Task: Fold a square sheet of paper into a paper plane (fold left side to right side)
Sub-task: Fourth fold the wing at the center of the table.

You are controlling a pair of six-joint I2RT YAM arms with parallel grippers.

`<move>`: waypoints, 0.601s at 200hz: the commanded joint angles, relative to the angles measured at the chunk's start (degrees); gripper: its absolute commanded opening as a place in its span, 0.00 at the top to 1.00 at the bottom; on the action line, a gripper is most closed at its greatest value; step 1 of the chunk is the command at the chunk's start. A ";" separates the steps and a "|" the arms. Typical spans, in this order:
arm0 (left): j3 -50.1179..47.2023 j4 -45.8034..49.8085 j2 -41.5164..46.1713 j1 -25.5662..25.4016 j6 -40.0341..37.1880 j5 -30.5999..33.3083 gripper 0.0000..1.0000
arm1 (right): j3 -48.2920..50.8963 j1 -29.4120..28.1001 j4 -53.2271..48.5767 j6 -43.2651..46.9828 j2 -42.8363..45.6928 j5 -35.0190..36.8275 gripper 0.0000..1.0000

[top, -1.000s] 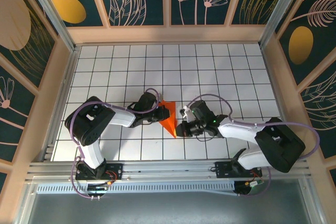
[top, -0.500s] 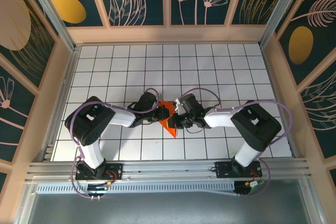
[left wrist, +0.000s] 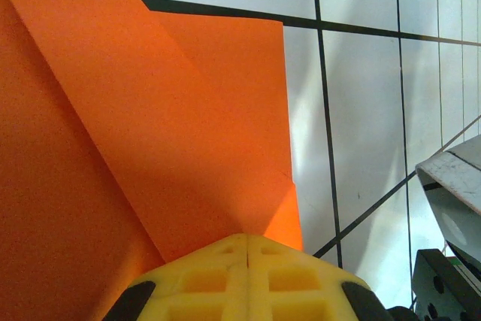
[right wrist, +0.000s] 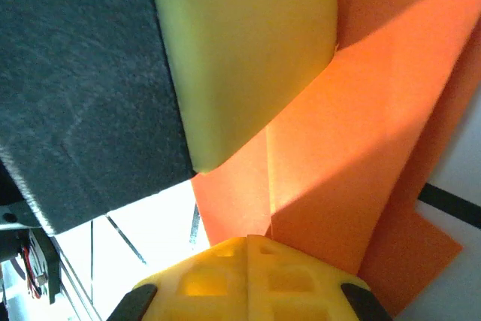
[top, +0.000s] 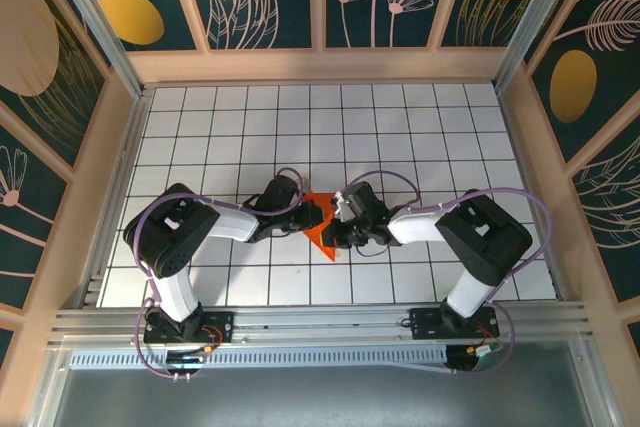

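Left claw (top: 308, 215), right claw (top: 340, 233) close together; free floor (top: 300, 117) beyond

Thin orange paper (left wrist: 188, 110): matt, finely grained, sharply creased. Yellow moulded plastic on the left end effector (left wrist: 248, 238) and the right end effector (right wrist: 248, 240), smooth with a dull sheen. Smooth white counter (top: 400, 127), faintly glossy, ruled with black lines. Glossy black-and-white plastic shells on the arms (top: 228, 223). Bare brushed metal rail (top: 320, 322) at the near edge. Pale matt wood frame (top: 320, 64) along the back wall.
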State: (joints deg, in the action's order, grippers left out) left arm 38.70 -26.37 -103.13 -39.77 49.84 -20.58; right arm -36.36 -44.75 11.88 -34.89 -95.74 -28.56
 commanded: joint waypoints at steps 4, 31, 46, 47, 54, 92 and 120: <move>-0.48 5.10 -2.50 0.15 0.29 3.35 1.00 | 1.72 -0.86 -2.70 0.54 -0.76 -0.98 1.00; -0.37 5.07 -2.62 0.16 0.35 3.44 1.00 | 2.82 -1.46 -3.37 0.34 0.11 -1.37 1.00; -0.33 5.19 -2.73 0.14 0.40 3.44 1.00 | 3.44 -1.85 -3.87 0.35 1.01 -1.63 1.00; -0.35 5.19 -2.75 0.18 0.37 3.44 1.00 | 3.46 -1.84 -3.92 0.35 1.09 -1.66 1.00; -0.38 5.19 -2.73 0.14 0.39 3.44 1.00 | 3.73 -2.08 -4.05 0.35 1.61 -1.84 1.00; -0.04 5.40 -2.84 0.20 0.31 3.48 1.00 | 5.09 -2.90 -5.24 0.11 4.60 -1.87 1.00; 0.16 5.58 -2.75 0.22 0.17 3.44 1.00 | 6.36 -2.97 -5.96 -0.12 6.58 -1.16 1.00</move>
State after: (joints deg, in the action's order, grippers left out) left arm 38.87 -26.17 -103.20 -39.77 50.26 -20.56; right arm -31.99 -47.00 11.22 -34.92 -91.24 -28.73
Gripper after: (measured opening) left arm 0.043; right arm 0.049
